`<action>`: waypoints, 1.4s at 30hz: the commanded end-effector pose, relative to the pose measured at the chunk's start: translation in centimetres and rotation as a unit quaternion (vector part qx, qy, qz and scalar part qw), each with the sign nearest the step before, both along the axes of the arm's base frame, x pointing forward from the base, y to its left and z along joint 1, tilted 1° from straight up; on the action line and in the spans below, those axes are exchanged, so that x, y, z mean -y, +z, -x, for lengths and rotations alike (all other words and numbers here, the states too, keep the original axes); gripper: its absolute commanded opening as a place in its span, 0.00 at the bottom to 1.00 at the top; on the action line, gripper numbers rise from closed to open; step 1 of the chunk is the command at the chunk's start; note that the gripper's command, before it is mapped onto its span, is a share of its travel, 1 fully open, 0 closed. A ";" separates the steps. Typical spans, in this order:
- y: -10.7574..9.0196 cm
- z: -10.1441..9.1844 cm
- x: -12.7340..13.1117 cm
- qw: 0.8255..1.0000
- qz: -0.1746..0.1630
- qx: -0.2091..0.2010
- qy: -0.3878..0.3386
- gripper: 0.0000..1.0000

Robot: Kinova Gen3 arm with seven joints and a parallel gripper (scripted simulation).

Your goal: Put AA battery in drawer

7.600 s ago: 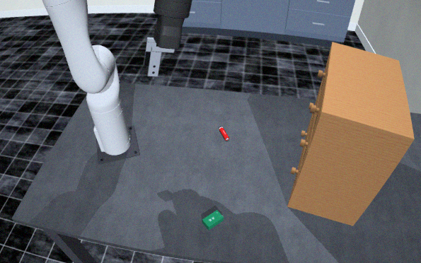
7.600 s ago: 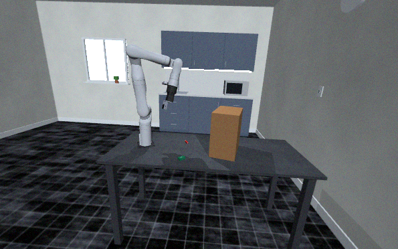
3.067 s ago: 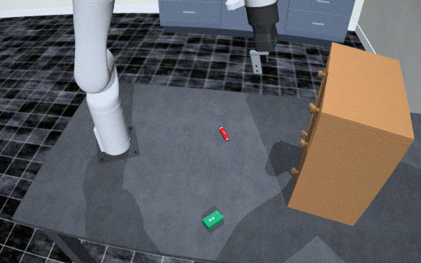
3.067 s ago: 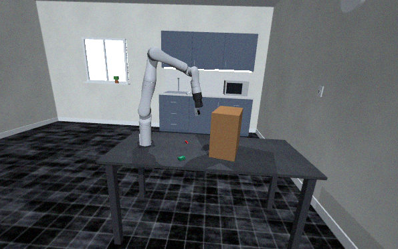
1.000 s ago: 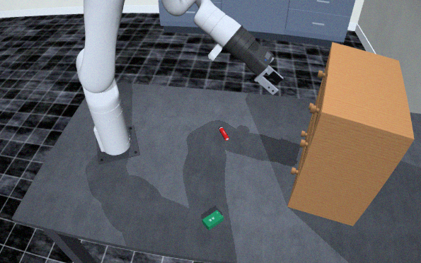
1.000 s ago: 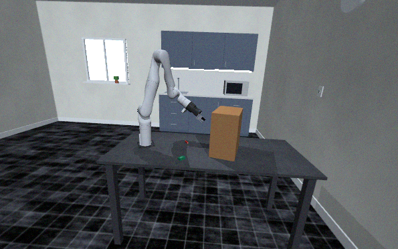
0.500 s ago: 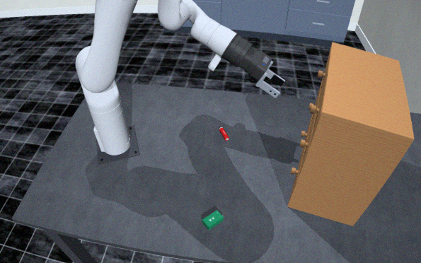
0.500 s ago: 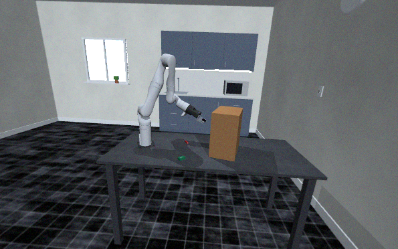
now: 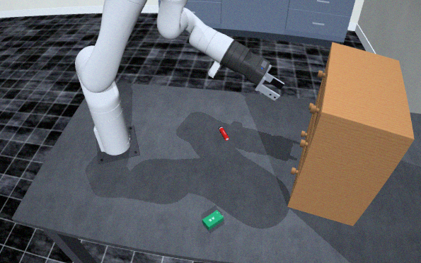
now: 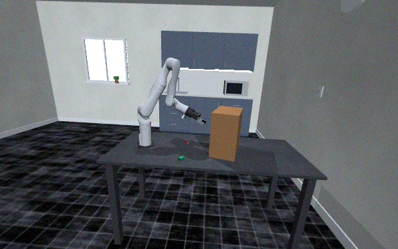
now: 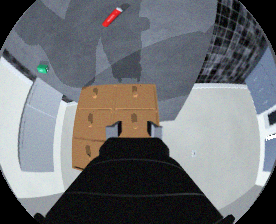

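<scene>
The AA battery is a small red cylinder lying on the grey table, in the arm's shadow between the arm's base and the chest. The small wooden chest stands upright at the right, its front facing the arm. Its round knobs show along the front edge, and the drawers look pushed in. My gripper is open and empty. It hangs in the air, pointing at the chest's upper front, a short way from it.
A small green box lies near the table's front edge. The arm's base is bolted to the table at the left. Blue kitchen cabinets stand behind the table.
</scene>
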State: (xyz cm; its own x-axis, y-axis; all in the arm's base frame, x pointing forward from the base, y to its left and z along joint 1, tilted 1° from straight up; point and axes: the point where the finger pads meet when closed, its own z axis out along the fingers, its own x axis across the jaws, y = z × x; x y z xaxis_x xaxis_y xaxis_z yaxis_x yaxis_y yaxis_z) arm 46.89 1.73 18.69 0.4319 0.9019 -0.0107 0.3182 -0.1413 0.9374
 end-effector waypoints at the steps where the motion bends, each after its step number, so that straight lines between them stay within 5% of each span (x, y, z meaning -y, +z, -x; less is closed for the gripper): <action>1: -0.3 0.0 -0.2 1.000 0.003 0.003 0.005 1.00; 14: -0.1 0.0 -0.3 1.000 0.003 0.009 0.006 1.00; 15: -0.1 0.0 -0.3 1.000 0.003 0.009 0.006 0.67; 42: -0.3 -0.7 -0.3 1.000 0.000 0.010 0.005 0.67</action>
